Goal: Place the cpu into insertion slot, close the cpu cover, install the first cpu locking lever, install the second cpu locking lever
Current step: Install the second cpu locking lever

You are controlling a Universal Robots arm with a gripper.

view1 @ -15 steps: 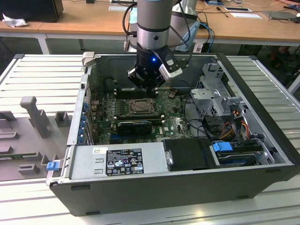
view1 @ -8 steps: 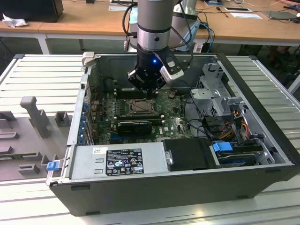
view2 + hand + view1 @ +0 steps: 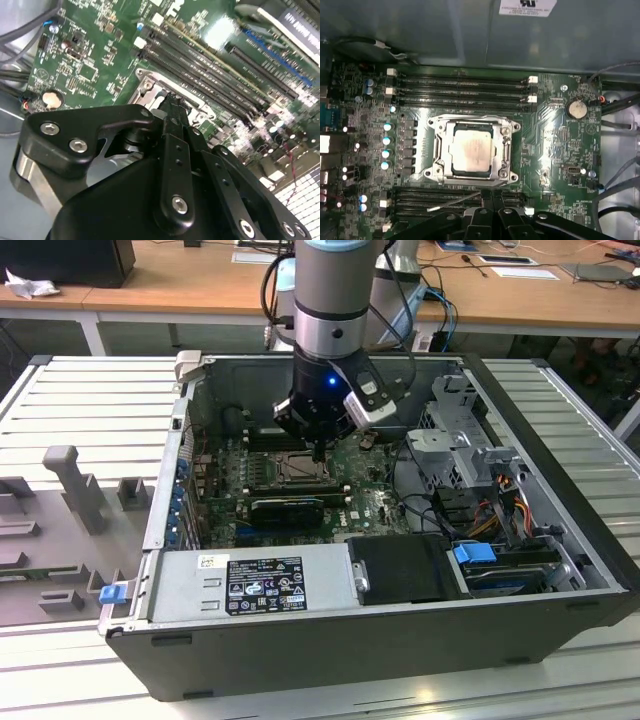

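Hovering low over the green motherboard [image 3: 360, 502], the black fingers [image 3: 172, 107] press together, clenched on nothing, just beside the insertion slot's [image 3: 440, 172] edge in both wrist views. The small square silver-beige cpu [image 3: 473, 148] sits in that slot, framed by the thin silver cpu cover [image 3: 506, 150] lying flat. The dark open computer case [image 3: 380, 640] holds the board; its white label's print is unreadable.
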